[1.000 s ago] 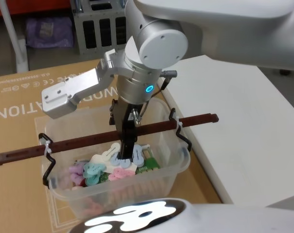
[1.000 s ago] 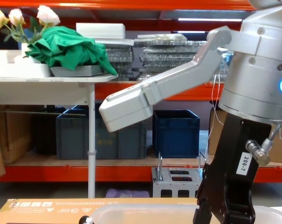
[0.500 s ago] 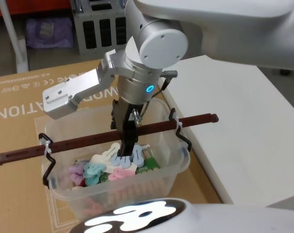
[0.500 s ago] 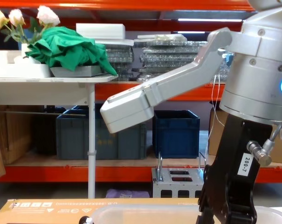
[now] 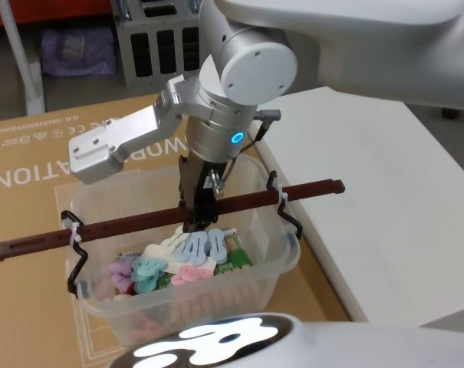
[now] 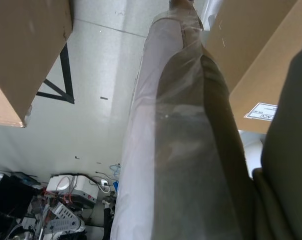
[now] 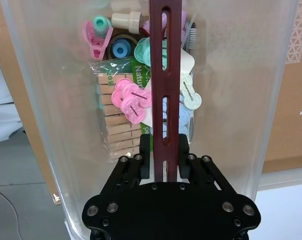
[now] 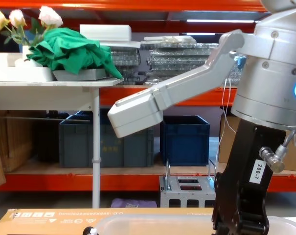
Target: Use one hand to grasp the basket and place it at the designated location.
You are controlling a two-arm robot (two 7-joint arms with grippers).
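The basket [image 5: 284, 264], a frosted clear bin, sits on a flat cardboard box [image 5: 32, 169]. A reddish-brown bar handle [image 5: 132, 222] crosses its top, tied on with white zip ties. My right gripper [image 5: 199, 222] reaches down from above at the middle of the bar. In the right wrist view its black fingers [image 7: 146, 160] press both sides of the handle [image 7: 165, 75], so the gripper [image 7: 164, 165] is shut on it. Pastel clips and wooden clothespins [image 7: 126, 107] lie in the basket. The chest view shows the gripper [image 8: 238, 220] at the basket's rim [image 8: 152, 223].
A white table [image 5: 385, 199] stands just right of the basket. A grey metal unit [image 5: 155, 46] is on the floor behind the cardboard. Dark blue crates [image 8: 184, 139] sit on a far shelf. The left wrist view looks at floor [image 6: 96, 75] between cardboard boxes.
My right gripper has closed, so its fingers now press the bar instead of standing open around it. The basket has not moved.
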